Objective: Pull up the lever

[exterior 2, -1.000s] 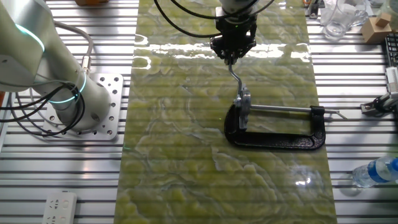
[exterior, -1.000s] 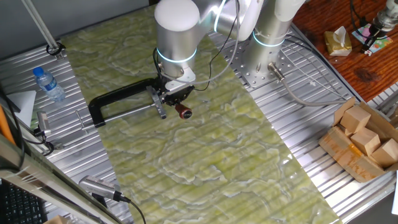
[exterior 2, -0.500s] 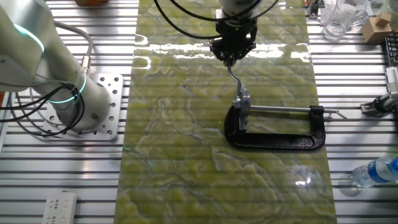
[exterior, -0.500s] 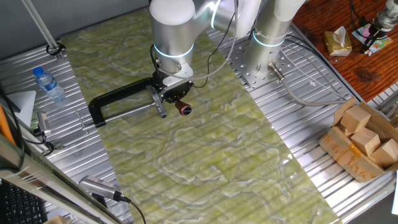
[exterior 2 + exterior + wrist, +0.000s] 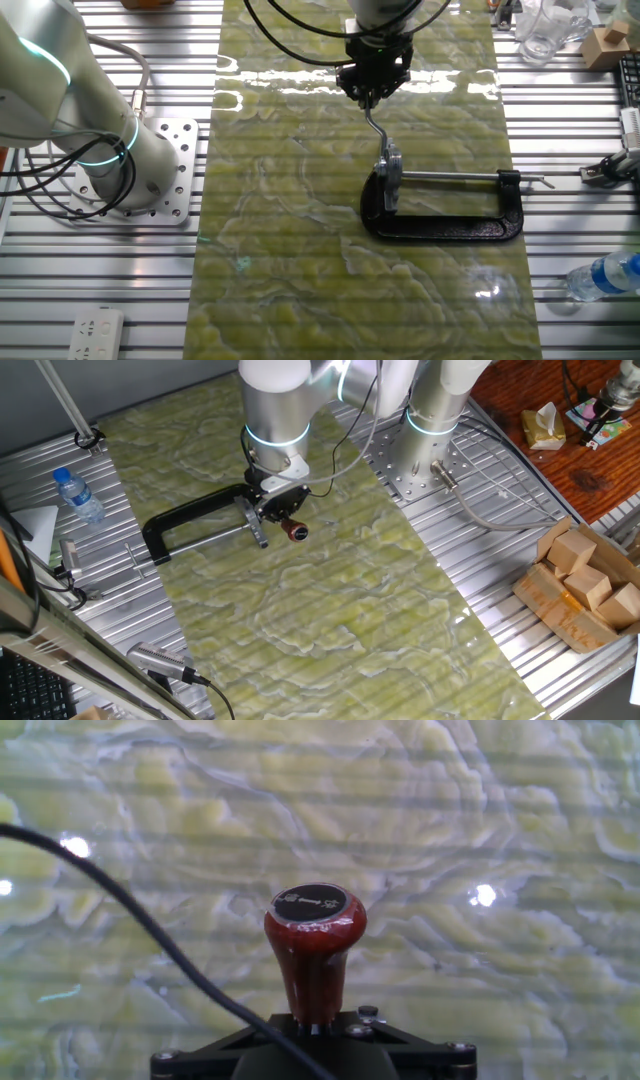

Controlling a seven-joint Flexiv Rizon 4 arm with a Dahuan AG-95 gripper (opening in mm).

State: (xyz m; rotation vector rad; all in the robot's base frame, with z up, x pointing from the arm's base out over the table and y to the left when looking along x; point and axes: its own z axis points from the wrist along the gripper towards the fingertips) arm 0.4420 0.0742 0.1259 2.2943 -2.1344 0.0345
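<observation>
The lever is a thin silver rod [image 5: 375,125] ending in a red-brown knob [image 5: 297,530], hinged to the screw end of a black C-clamp [image 5: 190,516] lying on the green marbled mat. My gripper [image 5: 282,512] is shut on the lever just behind the knob. In the other fixed view the gripper [image 5: 371,93] holds the rod's far end, beyond the clamp [image 5: 440,226]. In the hand view the knob [image 5: 314,934] sticks out from the black gripper body [image 5: 312,1032], above the mat; the fingers are hidden.
A water bottle [image 5: 78,495] lies left of the clamp on the metal slats. A cardboard box of wooden blocks [image 5: 585,585] sits at the right. The arm's base [image 5: 130,170] stands right of the mat. Glassware [image 5: 545,30] is in the far corner.
The gripper has moved a little up and towards the clamp with the knob in it, swinging the lever slightly. The clamp frame has not moved.
</observation>
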